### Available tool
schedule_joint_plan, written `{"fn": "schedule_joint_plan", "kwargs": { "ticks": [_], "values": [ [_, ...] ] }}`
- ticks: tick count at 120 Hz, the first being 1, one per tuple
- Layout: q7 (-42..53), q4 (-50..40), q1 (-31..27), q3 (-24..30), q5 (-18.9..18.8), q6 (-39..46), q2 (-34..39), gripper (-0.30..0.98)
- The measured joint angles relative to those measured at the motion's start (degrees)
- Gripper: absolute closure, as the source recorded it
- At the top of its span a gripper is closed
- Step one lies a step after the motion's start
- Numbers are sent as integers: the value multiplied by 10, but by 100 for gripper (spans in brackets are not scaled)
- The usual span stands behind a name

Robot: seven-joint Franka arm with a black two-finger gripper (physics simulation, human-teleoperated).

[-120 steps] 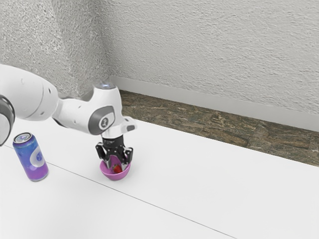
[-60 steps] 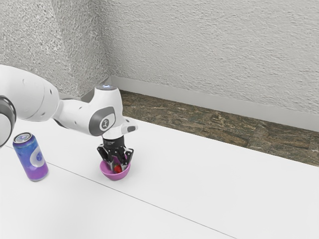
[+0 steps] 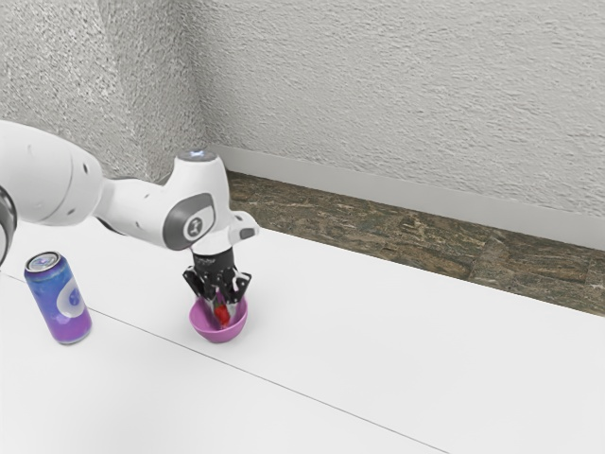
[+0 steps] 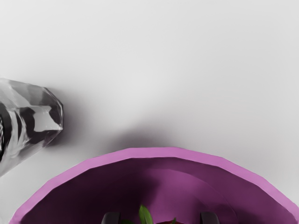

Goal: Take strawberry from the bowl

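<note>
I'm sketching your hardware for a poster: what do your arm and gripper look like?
My arm is glossy white with smooth, rounded segments. Near the wrist, a dark grey rounded patch carries a pale circular emblem, and the grey cap above has a bluish mark. My gripper is black, with angular, jointed links.

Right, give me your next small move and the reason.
I'd probably lift the gripper straight up a little: its fingers look closed on the strawberry, which lies within the bowl's rim, so moving sideways now could knock the wall.
</note>
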State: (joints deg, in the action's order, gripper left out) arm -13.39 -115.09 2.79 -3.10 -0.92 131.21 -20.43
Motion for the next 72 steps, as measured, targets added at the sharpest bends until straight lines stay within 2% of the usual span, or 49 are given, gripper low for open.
{"fn": "schedule_joint_plan", "kwargs": {
  "ticks": [38, 72],
  "values": [
    [-12, -20, 1, 33, 0, -5, 65, 69],
    [-17, 2, 2, 99, 11, -5, 51, 68]
  ]
}}
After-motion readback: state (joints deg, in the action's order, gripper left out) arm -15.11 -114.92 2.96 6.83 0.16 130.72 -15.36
